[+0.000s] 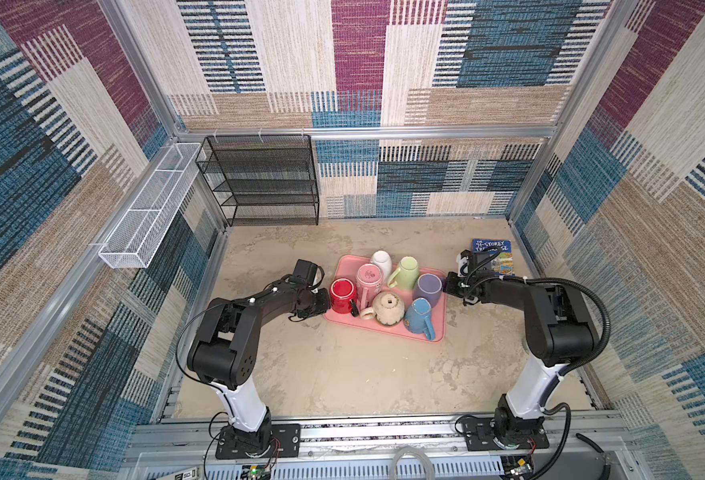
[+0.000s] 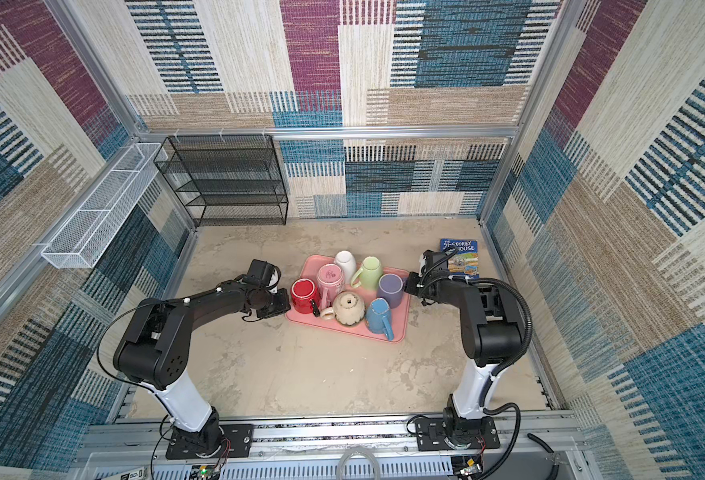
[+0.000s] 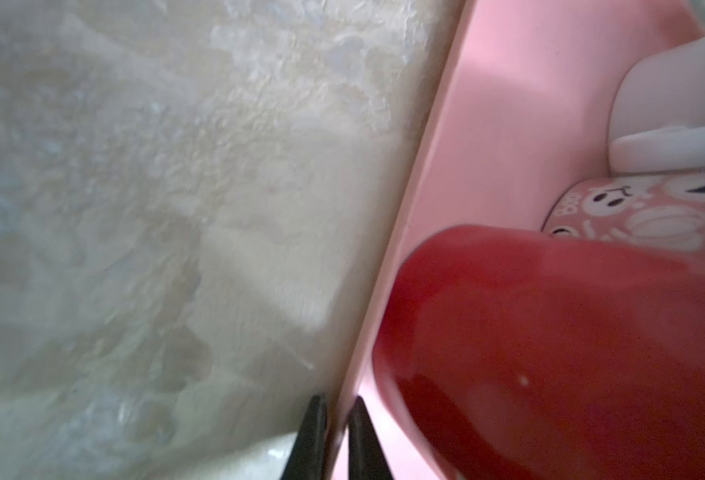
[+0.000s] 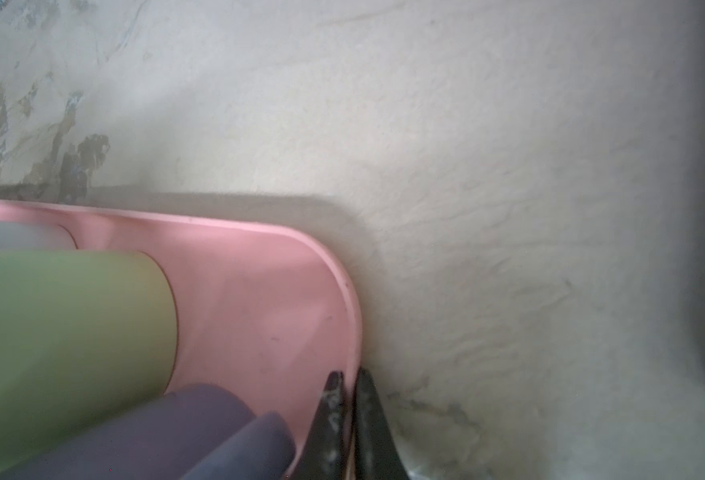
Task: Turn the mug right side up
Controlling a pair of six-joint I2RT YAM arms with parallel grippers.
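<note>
open desk [image 1: 342,374]: bare in front of the tray, and the widest room for swinging an arm or setting a mug down.
pink tray [image 1: 388,329]: mid-desk, carrying seven mugs, most base-up and some leaning. I cannot tell which of them is the mug meant.
near row: the blue mug [image 1: 419,316] and cream mug [image 1: 388,307] sit just inside the front rim, with little gap between them for fingers.
left end effector [image 3: 338,411]: narrow, with a fingertip on either side of the tray's left rim, just beside the red mug [image 1: 342,294].
right end effector [image 4: 350,386]: almost closed astride the right rim by the purple mug [image 1: 429,289]. This view is blurred, so a firm pinch is likely rather than certain.
risk: both grips are on the rim and none on a mug. A pull or uneven lift would probably tilt the tray, and the touching mugs could knock each other over or slide off.
far row: the pink mug [image 1: 368,279], green mug [image 1: 407,272] and white mug [image 1: 382,261] are packed together and can only be reached over the others.
far edges: the book [image 1: 494,253] lies near the right wrist. The black rack [image 1: 263,178] and white basket [image 1: 147,208] stand against the walls, well apart from the tray.
</note>
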